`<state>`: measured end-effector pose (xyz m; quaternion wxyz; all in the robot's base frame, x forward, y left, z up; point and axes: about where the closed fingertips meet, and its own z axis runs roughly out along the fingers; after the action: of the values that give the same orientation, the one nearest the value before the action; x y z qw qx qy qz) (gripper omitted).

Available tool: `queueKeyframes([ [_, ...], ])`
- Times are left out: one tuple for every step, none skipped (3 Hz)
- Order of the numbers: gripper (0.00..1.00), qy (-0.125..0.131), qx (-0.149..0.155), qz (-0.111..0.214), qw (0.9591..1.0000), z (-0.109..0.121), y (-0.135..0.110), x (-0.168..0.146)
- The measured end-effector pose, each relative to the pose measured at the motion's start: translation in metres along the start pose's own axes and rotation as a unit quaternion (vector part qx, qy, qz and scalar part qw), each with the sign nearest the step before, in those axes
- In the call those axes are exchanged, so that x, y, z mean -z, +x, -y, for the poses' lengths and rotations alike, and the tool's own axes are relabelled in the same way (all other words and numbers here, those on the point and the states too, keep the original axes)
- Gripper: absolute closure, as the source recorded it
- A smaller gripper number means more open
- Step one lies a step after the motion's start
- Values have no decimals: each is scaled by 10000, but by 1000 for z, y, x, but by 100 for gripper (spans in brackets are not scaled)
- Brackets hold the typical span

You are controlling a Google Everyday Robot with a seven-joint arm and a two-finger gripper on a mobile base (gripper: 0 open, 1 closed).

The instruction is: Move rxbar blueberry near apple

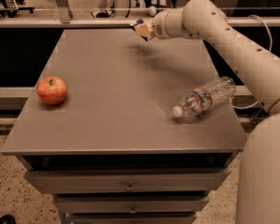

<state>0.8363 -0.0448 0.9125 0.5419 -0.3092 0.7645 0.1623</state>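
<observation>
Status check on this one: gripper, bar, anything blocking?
Gripper raised over far edge of table, shut on rxbar blueberry. Apple near camera-left edge. Bottle lying camera-right, off the path.

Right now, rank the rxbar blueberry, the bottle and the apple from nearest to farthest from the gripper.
The gripper hangs over the table's far edge.
1. rxbar blueberry: dark sliver at the gripper's tip.
2. bottle: lying on its side, picture-right.
3. apple: near the table's picture-left edge, somewhat farther than the bottle.
</observation>
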Motion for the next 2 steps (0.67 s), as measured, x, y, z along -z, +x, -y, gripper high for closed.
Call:
queueKeyframes([
  [100, -879, 322, 124, 9955, -48, -12, 1],
  [100, -1817, 673, 157, 9809, -102, -17, -1],
])
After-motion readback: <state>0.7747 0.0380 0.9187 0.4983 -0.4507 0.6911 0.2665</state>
